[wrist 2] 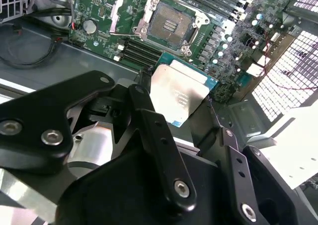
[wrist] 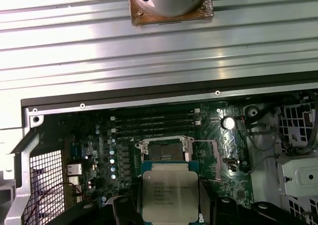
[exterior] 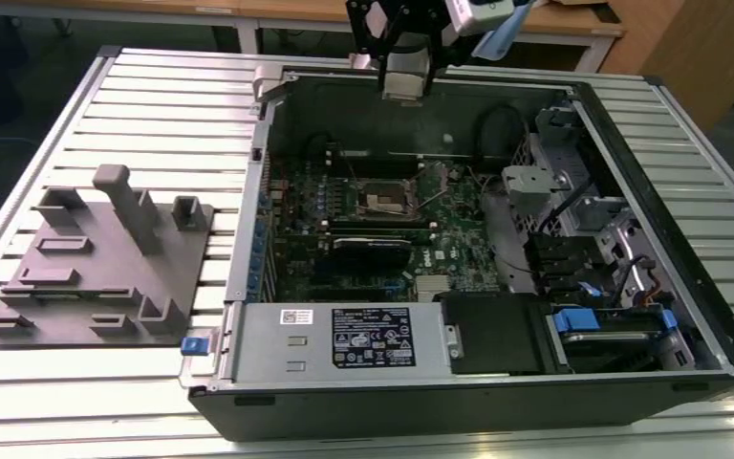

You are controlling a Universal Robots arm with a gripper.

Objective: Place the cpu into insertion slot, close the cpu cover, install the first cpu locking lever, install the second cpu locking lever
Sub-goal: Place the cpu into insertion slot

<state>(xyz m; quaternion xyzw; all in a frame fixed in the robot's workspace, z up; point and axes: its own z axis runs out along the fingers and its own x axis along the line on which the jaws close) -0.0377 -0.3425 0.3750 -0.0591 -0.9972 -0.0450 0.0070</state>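
Gripper [exterior: 405, 86] jaws, upper middle of the exterior view, pinch the flat square silver-topped cpu [wrist: 169, 195] by its edges, probably sparing its underside, well clear of the uncovered dark-framed insertion slot [wrist: 164, 150].

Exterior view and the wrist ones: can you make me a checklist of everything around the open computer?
Surface: slatted metal table, with the open computer case lying on it.
Job's things: cpu held above the green board; insertion slot empty; cpu cover looks swung open beside it.
Clutter: grey holder block on the table at the exterior view's left.
Grippers: gripper part open, holding the cpu, over the case's far edge.
Cables: black cables inside the case.
Surroundings: wooden desks behind.
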